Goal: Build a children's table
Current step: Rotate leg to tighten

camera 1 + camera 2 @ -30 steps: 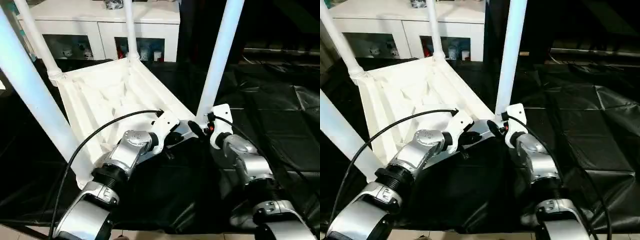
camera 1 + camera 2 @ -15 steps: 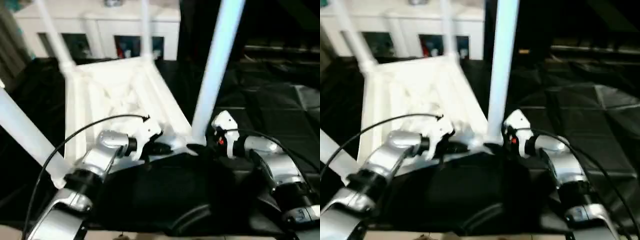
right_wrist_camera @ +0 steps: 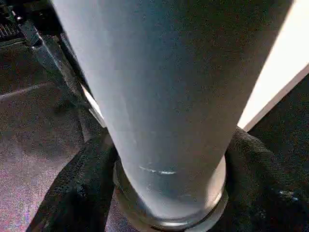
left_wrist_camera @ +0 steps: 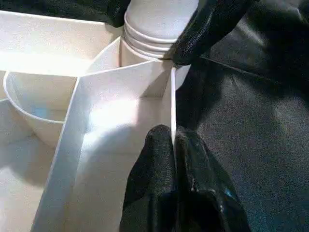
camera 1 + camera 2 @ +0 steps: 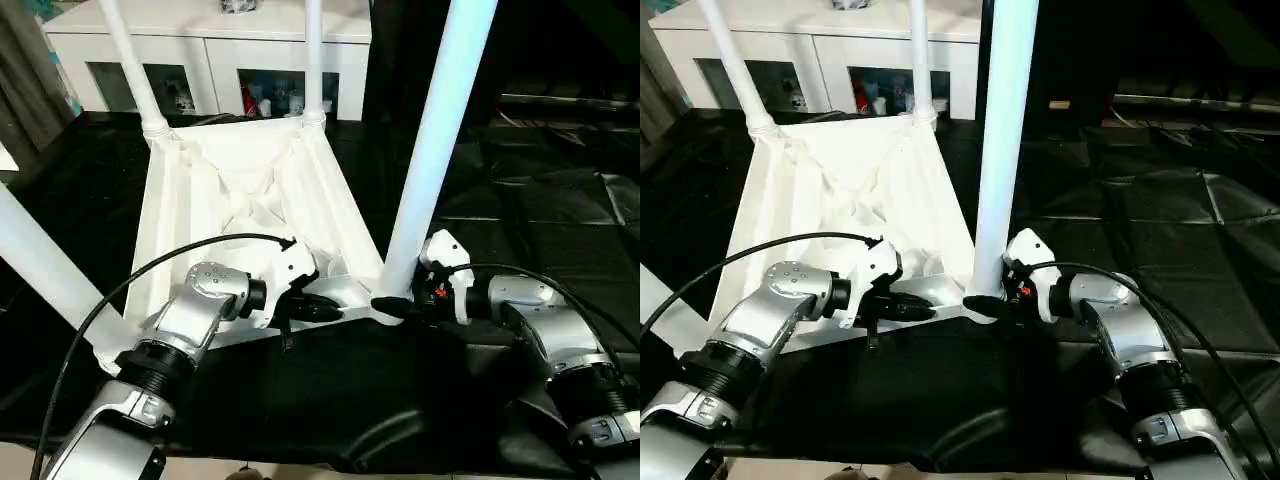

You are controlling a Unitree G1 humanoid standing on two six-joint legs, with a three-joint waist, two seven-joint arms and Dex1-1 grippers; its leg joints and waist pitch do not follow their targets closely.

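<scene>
**Upside-down table gripped at near corner**

While children's table (image 5: pixel 240 210) lies inverted on black sheet (image 5: pixel 560 230), legs up, left gripper (image 4: pixel 173 145) is clenched on its near rim; right gripper (image 3: pixel 164 193) wraps the near-right leg (image 5: pixel 430 150) base. White cabinet (image 5: pixel 230 50) stands behind.

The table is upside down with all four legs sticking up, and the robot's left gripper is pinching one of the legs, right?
Not quite. The left gripper is pinching the thin edge of the table top, not a leg; the left wrist view shows its fingers shut on that rim. It is the right gripper that sits around the base of a leg. The table is upside down, legs up.
</scene>
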